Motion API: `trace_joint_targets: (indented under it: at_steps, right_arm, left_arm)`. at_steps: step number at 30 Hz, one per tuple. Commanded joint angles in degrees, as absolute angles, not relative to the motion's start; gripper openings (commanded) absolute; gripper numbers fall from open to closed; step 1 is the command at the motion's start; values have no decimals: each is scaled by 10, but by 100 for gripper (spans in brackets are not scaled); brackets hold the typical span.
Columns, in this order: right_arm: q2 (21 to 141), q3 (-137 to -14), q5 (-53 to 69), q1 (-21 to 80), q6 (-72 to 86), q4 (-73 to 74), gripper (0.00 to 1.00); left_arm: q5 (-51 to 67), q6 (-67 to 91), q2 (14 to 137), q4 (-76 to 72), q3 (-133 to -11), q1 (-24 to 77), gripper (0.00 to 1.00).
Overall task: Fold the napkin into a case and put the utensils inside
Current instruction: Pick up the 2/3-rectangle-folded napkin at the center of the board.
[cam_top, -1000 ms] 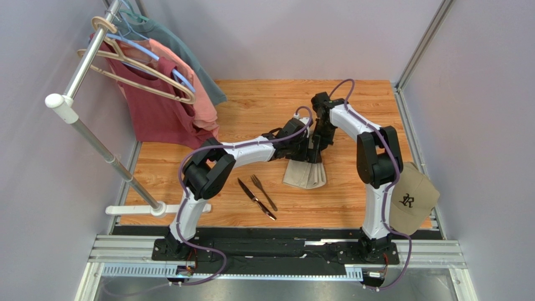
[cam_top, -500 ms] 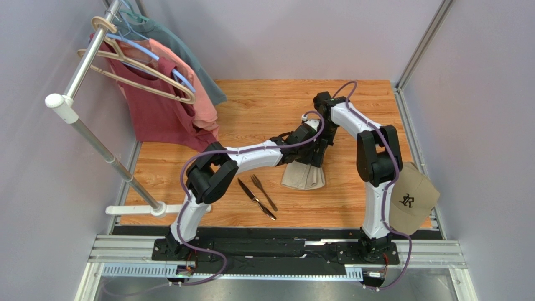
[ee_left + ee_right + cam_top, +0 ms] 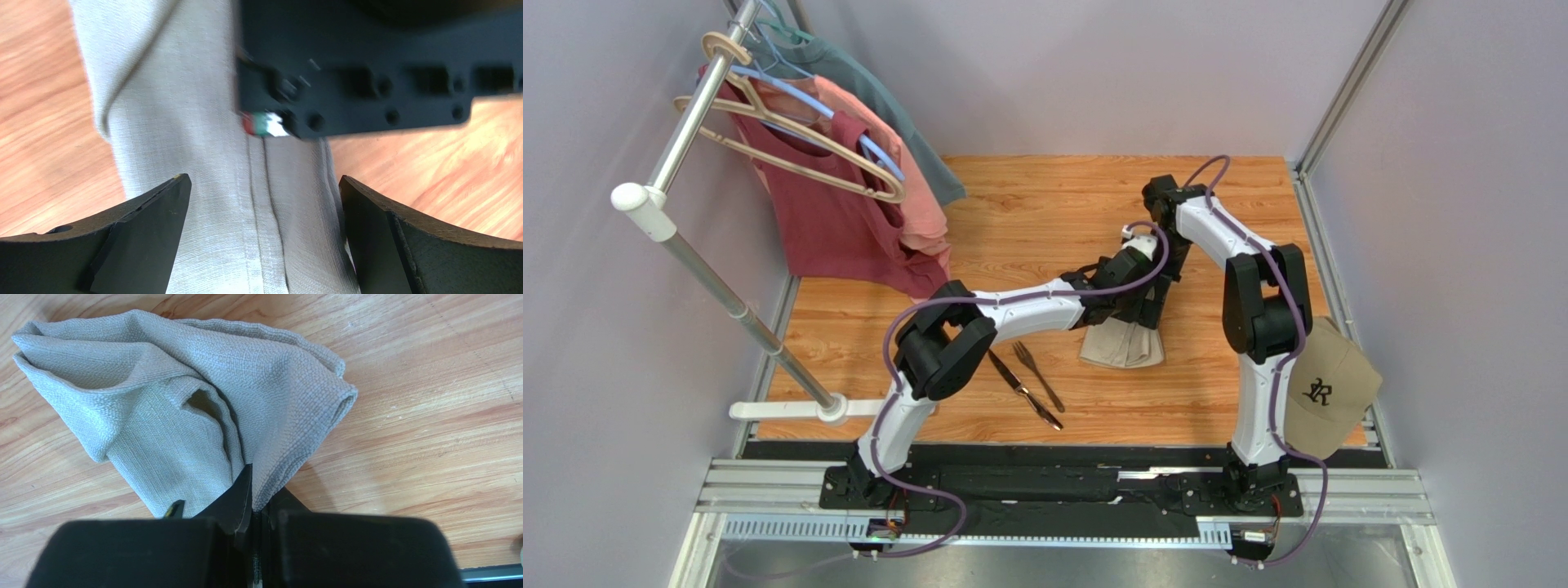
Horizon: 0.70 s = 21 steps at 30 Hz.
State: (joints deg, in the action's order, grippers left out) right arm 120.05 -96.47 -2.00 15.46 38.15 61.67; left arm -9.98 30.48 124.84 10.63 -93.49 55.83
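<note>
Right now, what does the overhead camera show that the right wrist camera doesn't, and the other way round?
Only overhead: the fork and knife lying beside the napkin, the cap, the hanging shirts, both arms. Only right wrist: the right end effector shut on a napkin fold, and the cloth's weave up close. Both: the napkin, crumpled on the wooden table.

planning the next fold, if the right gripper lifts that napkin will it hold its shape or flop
Probably floppy: the napkin bunches into soft, uneven folds where the right gripper pinches it. Likely light, since that one small pinch draws its folds together. Its coarse matte weave suggests it should not slip easily.
</note>
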Motion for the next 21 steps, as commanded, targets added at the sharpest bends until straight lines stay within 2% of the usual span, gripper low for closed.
trace_joint_targets:
  at_steps: [1, 4, 10, 13, 14, 16, 19, 21]
  right_arm:
    - [1207, -984, -20, 174, 389, 618, 0]
    - [1206, -965, -26, 171, 387, 610, 0]
    - [1204, -949, -8, 169, 384, 598, 0]
    - [1194, -934, -8, 168, 388, 591, 0]
    - [1192, -933, -8, 167, 388, 590, 0]
    - [1189, -926, 13, 164, 386, 587, 0]
    - [1180, -919, 17, 159, 379, 583, 1]
    - [1177, -915, 27, 156, 367, 573, 3]
  left_arm:
    - [-41, 226, 1224, 12, -908, 594, 98]
    - [-8, 186, 1202, -60, -851, 596, 97]
    - [-49, 156, 1199, -46, -850, 600, 99]
    - [-104, 175, 1219, -2, -887, 599, 90]
    - [-114, 184, 1227, 28, -917, 599, 83]
    - [-114, 191, 1244, 54, -933, 599, 78]
    - [-112, 211, 1250, 67, -941, 594, 63]
    - [-101, 227, 1247, 67, -935, 590, 49]
